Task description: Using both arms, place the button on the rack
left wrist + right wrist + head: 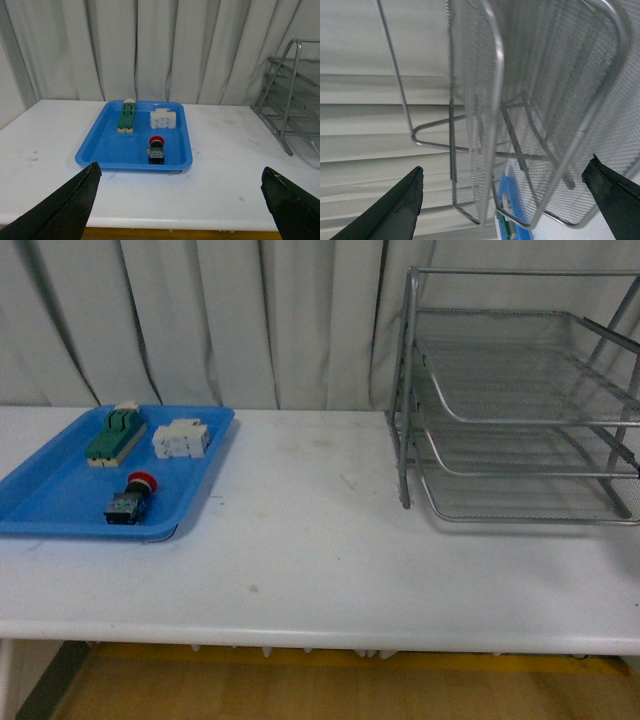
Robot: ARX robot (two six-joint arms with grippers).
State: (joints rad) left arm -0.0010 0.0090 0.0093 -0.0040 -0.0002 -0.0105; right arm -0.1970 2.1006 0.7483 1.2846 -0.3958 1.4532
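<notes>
in the front view a blue tray (50, 495) lies at the left of the frame on a white table (320, 560). at the tray's far end a green block (113, 436) and a white block (181, 439) sit side by side with a gap between them. the button (130, 497) is in the same tray, nearer the camera. it seems to lie on its side, with its red cap toward the blocks and its black body toward the near rim, and it touches neither block. a bare stretch of table fills the middle of the frame, with a pale curtain (250, 320) behind it. at the right the rack (408, 390) stands on the table, well apart from the tray, and its three mesh tiers run off the right edge. in the left wrist view the left gripper (180, 170) hangs short of the tray with its fingers (70, 205) spread wide and nothing between them. in the right wrist view the right gripper (505, 167) is close to the rack's mesh, its fingers (395, 210) also spread wide and holding nothing. a bit of blue tray shows through the wire.
</notes>
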